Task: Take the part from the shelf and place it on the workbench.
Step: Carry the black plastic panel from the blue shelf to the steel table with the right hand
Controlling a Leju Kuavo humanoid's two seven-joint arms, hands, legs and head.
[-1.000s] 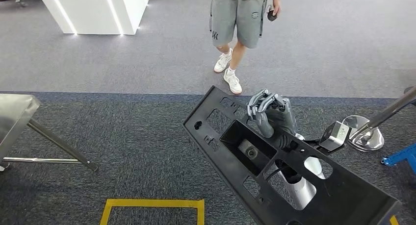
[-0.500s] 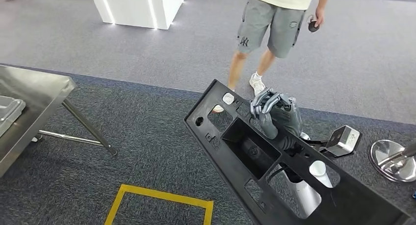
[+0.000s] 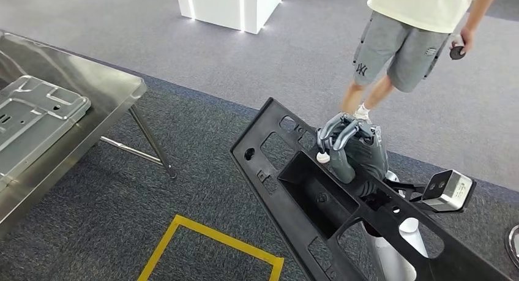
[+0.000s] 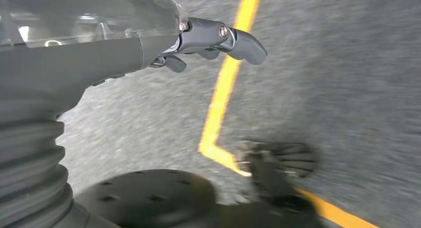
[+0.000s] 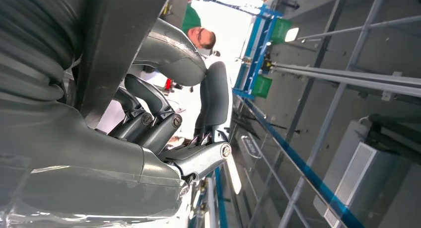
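One long black part (image 3: pixel 318 201) is stretching diagonally across the head view, from just right of centre down to the lower right corner, held above the dark carpet (image 3: pixel 183 183). It is a flat plastic panel with a deep rectangular pocket and several cut-out openings. The right hand (image 3: pixel 350 149) is gripping it at its upper edge, right of the frame's centre, with fingers (image 3: pixel 335 129) curling over the rim; in the right wrist view the same hand (image 5: pixel 164 128) is wrapping around a dark slab of the part (image 5: pixel 114 44). The left hand (image 4: pixel 208 39) is hanging over the carpet in the left wrist view, fingers loosely extended and apart, holding nothing.

At the left edge of the head view a steel workbench (image 3: pixel 104 85) is standing on angled legs, with a grey metal plate (image 3: pixel 33 119) lying on it. Yellow tape (image 3: pixel 208 238) is marking a square at the bottom centre. A person (image 3: pixel 416 36) in grey shorts is standing at the upper right, and a white pedestal (image 3: pixel 229 5) is sitting at the top centre.
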